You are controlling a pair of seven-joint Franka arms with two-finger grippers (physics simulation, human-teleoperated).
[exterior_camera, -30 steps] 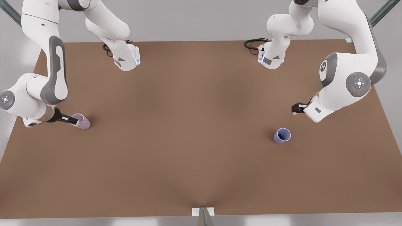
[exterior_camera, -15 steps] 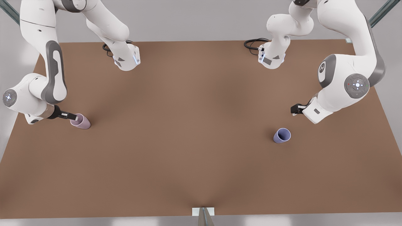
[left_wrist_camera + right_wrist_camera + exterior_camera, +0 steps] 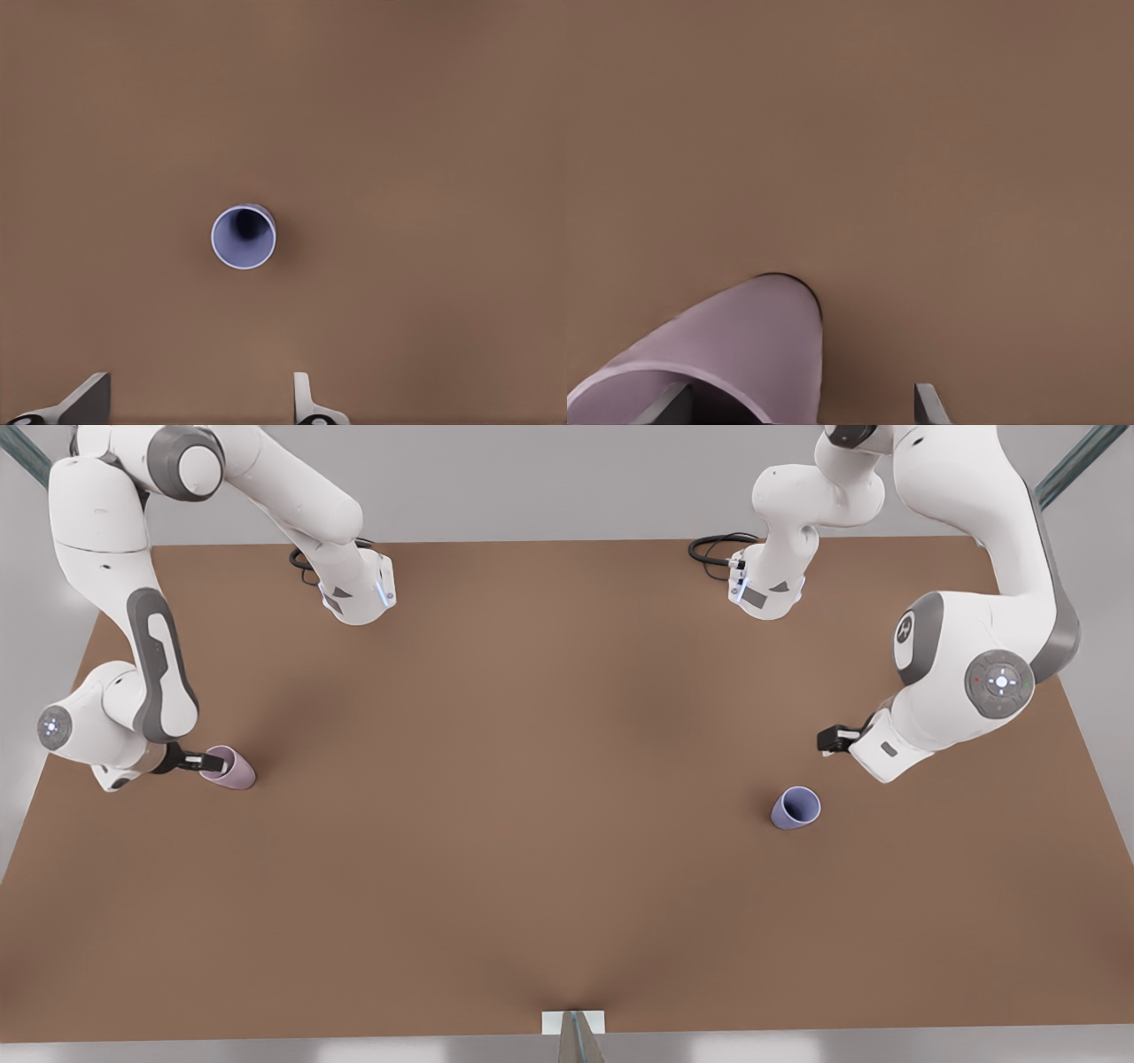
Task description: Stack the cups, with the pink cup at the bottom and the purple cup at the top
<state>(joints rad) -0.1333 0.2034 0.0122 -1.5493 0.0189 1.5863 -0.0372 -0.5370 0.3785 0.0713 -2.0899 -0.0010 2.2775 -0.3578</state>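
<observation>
Brown tabletop is carrying both cups, well apart. Our right gripper is straddling the pink cup's rim at the front view's left, one finger inside, jaws spread, not clamping. Our left gripper is hovering open near the purple cup. Both cups are looking empty, light, rigid and probably slick; we are judging the wall just below the rim the best hold.
</observation>
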